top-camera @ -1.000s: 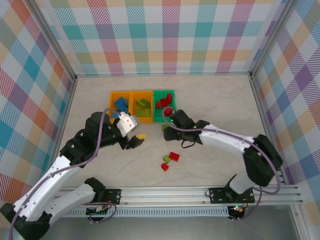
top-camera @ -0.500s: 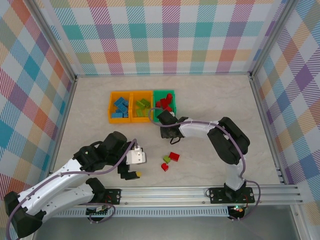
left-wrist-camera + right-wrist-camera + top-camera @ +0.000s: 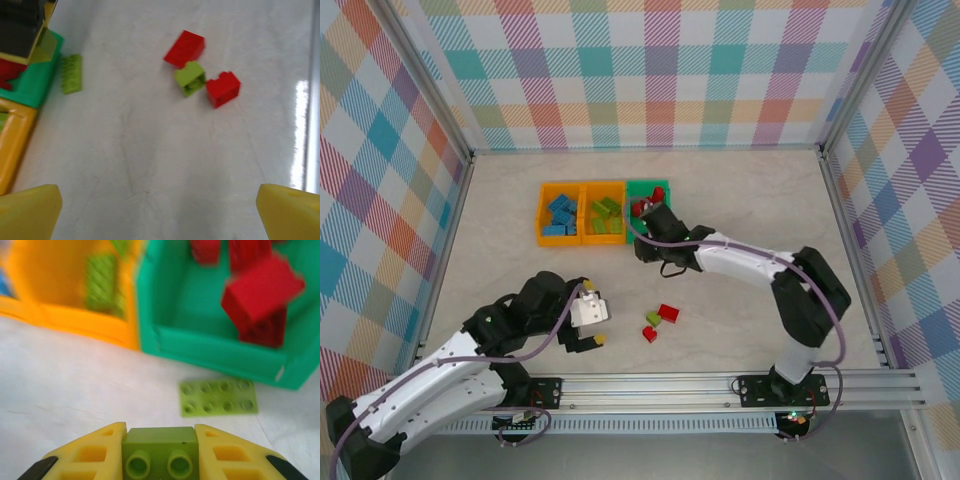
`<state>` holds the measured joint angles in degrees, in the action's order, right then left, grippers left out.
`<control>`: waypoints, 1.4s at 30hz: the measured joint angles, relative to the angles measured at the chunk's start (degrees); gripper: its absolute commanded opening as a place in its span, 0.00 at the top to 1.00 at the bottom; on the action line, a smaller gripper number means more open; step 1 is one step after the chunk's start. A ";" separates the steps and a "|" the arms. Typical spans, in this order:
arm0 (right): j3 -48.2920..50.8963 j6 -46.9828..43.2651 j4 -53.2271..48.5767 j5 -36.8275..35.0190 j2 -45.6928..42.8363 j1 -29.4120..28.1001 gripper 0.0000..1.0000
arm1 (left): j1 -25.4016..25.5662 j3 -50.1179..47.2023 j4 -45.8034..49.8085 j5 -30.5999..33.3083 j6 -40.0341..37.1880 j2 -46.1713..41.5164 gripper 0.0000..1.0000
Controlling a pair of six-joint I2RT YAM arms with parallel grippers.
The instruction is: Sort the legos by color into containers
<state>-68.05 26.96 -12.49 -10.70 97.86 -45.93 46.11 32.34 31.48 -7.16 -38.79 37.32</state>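
Note:
Three joined bins stand at the back: an orange bin with blue legos, an orange bin with lime legos, and a green bin with red legos. My right gripper hovers just in front of the green bin, shut on a lime green brick. A flat lime plate lies on the table by that bin. My left gripper is open over bare table. Two red bricks and a lime brick lie clustered ahead of it.
The loose cluster sits mid-table, right of my left gripper. An aluminium rail runs along the near edge and checkered walls close in the other sides. The right arm stretches across the table's right half.
My left gripper has pulled back from the bins toward the near edge, open. My right gripper, holding the lime brick, has moved up closer to the bins.

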 measured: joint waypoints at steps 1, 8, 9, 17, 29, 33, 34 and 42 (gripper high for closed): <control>-1.14 -0.79 0.76 0.13 -0.52 0.00 0.74 | 0.00 -0.85 -1.49 1.49 0.90 -1.42 0.00; -17.70 -5.66 3.39 0.22 10.95 0.00 0.72 | 0.00 -2.95 -5.68 6.84 5.79 -6.71 0.00; -20.26 -6.32 3.17 0.20 13.42 0.00 0.70 | 0.00 -2.95 -6.08 7.34 6.47 -6.82 0.00; -36.57 -9.90 -3.21 0.31 27.85 0.22 0.49 | 0.00 -2.95 -7.96 11.02 11.28 -6.73 0.00; -19.69 -13.14 -5.25 0.90 6.75 1.01 0.33 | 0.00 -1.55 -17.92 15.30 33.92 3.28 0.02; -5.84 -14.29 -3.21 0.44 -10.25 2.10 0.22 | 0.04 3.17 -19.26 13.79 42.62 12.02 0.02; -1.92 -14.45 -2.71 0.31 -14.75 2.40 0.21 | 0.20 4.83 -19.65 12.98 44.33 14.67 0.01; 21.38 -15.43 -7.37 5.27 -37.20 2.62 0.23 | 4.74 12.96 -19.69 6.29 41.53 27.30 0.00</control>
<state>-46.68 11.53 -19.86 -5.43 60.66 -43.31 50.85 45.30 11.79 -0.86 2.74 64.62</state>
